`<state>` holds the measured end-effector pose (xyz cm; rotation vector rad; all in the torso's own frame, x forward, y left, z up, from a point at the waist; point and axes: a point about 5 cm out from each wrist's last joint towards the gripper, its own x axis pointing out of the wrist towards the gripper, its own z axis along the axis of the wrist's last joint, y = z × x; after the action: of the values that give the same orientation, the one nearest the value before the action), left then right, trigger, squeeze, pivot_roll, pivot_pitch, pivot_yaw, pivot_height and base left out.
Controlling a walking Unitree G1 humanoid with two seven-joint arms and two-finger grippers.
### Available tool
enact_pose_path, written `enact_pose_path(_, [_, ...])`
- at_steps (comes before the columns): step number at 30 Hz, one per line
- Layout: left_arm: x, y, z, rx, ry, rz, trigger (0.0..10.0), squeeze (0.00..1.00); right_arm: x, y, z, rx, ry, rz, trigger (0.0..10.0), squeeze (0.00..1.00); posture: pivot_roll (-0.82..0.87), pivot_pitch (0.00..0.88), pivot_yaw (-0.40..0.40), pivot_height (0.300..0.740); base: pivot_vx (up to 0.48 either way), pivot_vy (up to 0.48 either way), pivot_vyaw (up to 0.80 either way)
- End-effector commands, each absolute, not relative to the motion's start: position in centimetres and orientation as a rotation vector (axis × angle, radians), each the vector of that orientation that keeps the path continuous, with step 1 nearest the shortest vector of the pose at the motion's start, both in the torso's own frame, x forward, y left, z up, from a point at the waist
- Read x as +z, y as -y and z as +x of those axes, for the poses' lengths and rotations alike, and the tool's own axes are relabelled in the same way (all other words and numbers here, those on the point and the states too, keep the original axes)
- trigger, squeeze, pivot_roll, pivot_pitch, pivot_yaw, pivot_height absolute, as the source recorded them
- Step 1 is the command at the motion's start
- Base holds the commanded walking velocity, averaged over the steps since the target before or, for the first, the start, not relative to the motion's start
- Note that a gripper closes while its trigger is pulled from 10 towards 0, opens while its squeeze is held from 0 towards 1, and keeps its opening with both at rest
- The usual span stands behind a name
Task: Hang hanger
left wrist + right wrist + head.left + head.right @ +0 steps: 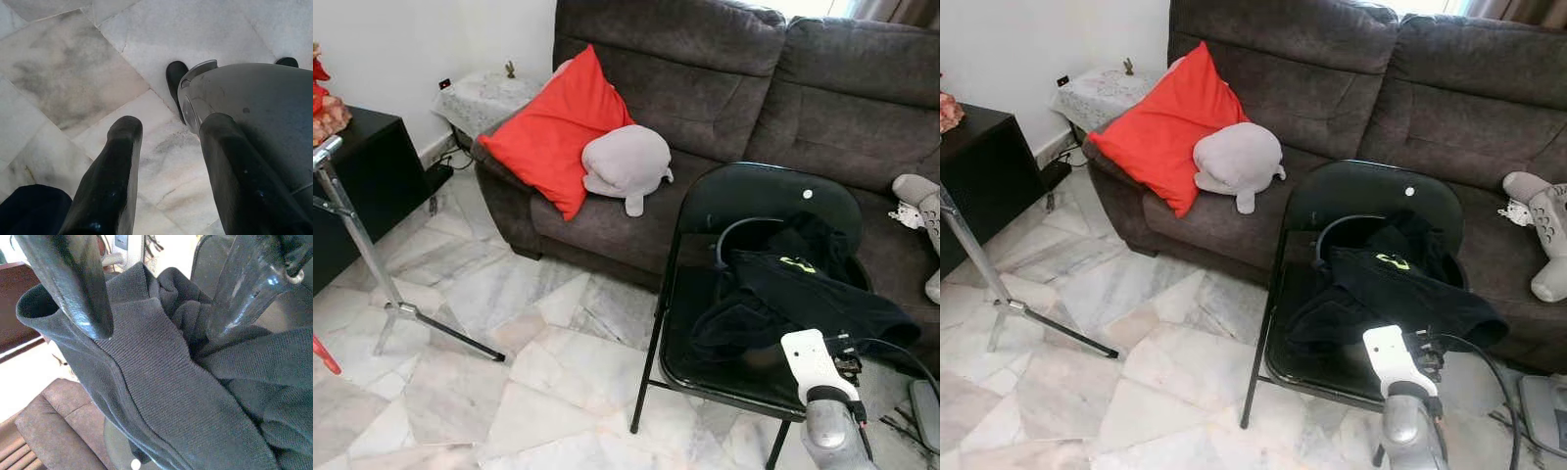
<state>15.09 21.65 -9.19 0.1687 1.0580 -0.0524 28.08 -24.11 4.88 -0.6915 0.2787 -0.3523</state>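
A black knit garment (793,284) lies heaped on the seat of a black folding chair (754,191). The rim of a round dark tub shows at the garment's left side. My right arm reaches in from the bottom right, its white wrist block (813,362) at the chair's front edge. In the right wrist view my right gripper (156,328) is open, one finger on each side of a fold of the garment (161,382). My left gripper (170,125) hangs open over the marble floor beside my own grey body.
A dark sofa (705,69) stands behind the chair, with a red cushion (553,132) and a grey plush toy (626,162). At the left are a metal tripod stand (357,235) and a black cabinet (372,166). Cables lie at the bottom right.
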Motion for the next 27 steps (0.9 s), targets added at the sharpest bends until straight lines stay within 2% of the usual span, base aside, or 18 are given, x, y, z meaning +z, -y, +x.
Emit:
enact_pose_path(1, [-9.4, -21.0, 14.8, -0.07, -1.078, 0.139, 10.0, 0.0, 4.7, 24.4, 28.1, -0.355, -0.295, -0.713, 10.0, 0.0, -0.02, 0.092, -0.082, 0.74, 0.0, 0.0, 0.0])
enact_pose_path(18, [-9.3, -21.5, 15.0, -0.078, -1.076, 0.149, 10.0, 0.0, 5.4, 25.7, 28.3, -0.428, -0.277, -0.725, 10.0, 0.0, -0.03, 0.086, -0.066, 0.74, 0.0, 0.0, 0.0])
enact_pose_path(27, [-9.2, -21.6, 15.0, -0.09, -1.081, 0.15, 10.0, 0.0, 5.5, 27.7, 27.6, -0.504, -0.297, -0.749, 10.0, 0.0, -0.02, 0.09, -0.061, 0.74, 0.0, 0.0, 0.0])
